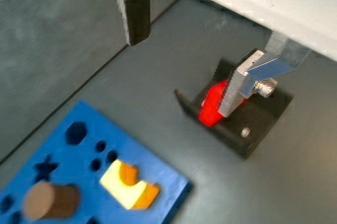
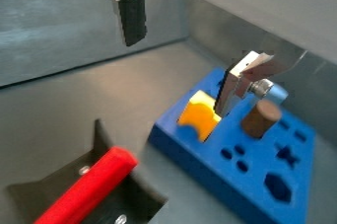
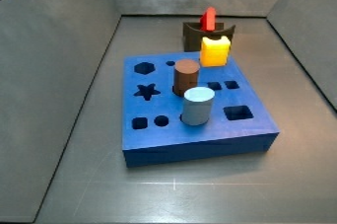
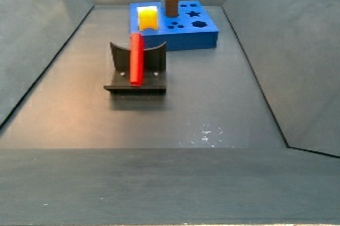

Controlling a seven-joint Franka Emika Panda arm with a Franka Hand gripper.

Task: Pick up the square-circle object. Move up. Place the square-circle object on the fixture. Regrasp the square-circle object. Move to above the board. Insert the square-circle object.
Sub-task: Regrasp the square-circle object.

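Here the square-circle object (image 4: 134,59), a slim red piece, rests in the dark fixture (image 4: 149,71) on the grey floor, free of any grip; in a side view it rises red above the fixture (image 3: 195,37) just behind the board (image 3: 198,119). The gripper (image 1: 198,45) hangs above the floor with its jaws spread wide and nothing between them, one silver finger (image 1: 132,1) with its dark pad on one flank and the other finger (image 1: 250,80) over the fixture (image 1: 257,129), where the square-circle object (image 1: 211,105) shows beside it. In a wrist view the gripper (image 2: 184,50) frames the blue board (image 2: 257,164), with the red piece (image 2: 86,188) lying along the fixture (image 2: 53,184) nearby. Seated in the board are a yellow block (image 3: 216,49), a brown cylinder (image 3: 186,75) and a pale blue-grey cylinder (image 3: 196,107), while star, hexagon and round holes stand open
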